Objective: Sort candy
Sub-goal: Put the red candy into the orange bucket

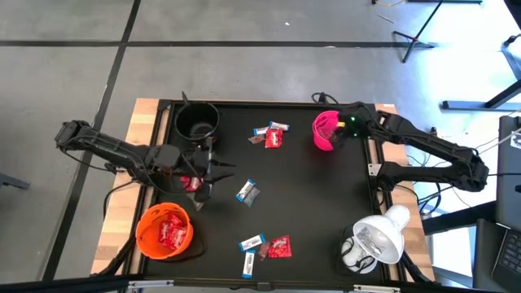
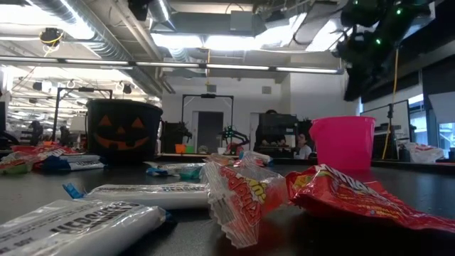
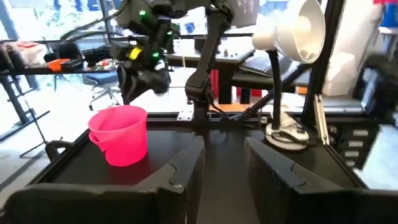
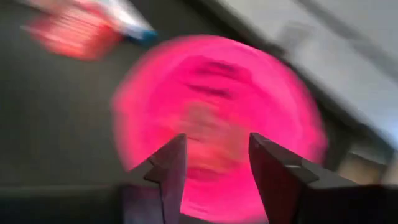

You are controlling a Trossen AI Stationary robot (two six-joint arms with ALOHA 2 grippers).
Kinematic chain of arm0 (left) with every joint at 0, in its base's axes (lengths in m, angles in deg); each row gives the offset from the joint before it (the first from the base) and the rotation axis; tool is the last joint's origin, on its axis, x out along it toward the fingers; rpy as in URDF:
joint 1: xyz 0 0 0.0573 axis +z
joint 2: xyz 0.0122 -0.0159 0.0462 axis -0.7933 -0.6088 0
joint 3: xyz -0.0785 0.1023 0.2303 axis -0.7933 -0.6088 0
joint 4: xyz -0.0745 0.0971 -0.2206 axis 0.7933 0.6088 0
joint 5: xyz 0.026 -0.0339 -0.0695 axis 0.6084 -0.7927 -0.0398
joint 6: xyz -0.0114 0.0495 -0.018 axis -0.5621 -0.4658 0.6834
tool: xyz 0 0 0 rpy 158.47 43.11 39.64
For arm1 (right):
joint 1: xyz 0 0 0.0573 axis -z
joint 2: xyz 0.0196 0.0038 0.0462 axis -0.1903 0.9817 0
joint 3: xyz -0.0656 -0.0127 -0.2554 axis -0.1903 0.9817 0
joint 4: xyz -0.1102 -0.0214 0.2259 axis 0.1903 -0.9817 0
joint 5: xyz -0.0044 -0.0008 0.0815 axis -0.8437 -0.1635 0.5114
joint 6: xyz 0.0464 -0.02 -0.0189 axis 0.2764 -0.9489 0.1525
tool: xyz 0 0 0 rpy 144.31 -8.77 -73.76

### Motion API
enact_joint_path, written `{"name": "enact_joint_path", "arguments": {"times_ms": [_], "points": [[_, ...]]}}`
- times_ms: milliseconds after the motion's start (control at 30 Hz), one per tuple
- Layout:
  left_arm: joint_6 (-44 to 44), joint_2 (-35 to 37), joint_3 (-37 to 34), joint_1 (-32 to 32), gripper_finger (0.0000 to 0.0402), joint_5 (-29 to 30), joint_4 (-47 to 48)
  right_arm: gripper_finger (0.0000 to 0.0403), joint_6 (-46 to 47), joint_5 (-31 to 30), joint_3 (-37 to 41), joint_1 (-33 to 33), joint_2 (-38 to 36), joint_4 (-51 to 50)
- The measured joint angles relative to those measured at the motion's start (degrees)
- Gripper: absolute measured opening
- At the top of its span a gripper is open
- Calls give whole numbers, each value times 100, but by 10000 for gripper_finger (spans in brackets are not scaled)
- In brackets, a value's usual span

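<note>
Candy in shiny red and blue-and-white wrappers (image 1: 272, 136) lies scattered mid-table. Right gripper (image 4: 214, 163), jaws parted and empty, hovers over the pink plastic bowl (image 1: 326, 130) at one o'clock; it should clear the rim before retracting. Left gripper (image 1: 203, 169), at nine o'clock, stands narrow, contents unclear.

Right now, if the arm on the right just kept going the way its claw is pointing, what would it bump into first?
Most likely the pink bowl. The right gripper points down with its fingers apart, the bowl's open mouth filling the gap between them. How far above it hangs is unclear.
</note>
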Motion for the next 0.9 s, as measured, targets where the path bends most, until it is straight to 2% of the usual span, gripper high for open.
{"name": "enact_joint_path", "arguments": {"times_ms": [100,167,333,533,700,900], "points": [[277,-4,0,13,105,-72,69,177,224,1468,-2,-168,-28,800],[450,-7,0,6,105,-88,149,178,247,1898,-10,-542,-11,1396],[753,-59,0,-95,105,-233,272,179,11,1873,-13,-1898,266,2484],[765,-179,-2,-318,105,-24,255,179,-489,1440,-13,-3421,1127,3389],[901,-240,-4,-420,105,240,231,179,-539,1430,-15,-4217,2052,4175],[880,-424,-4,-579,105,250,199,179,-762,1429,-15,-4820,3144,5313]]}}
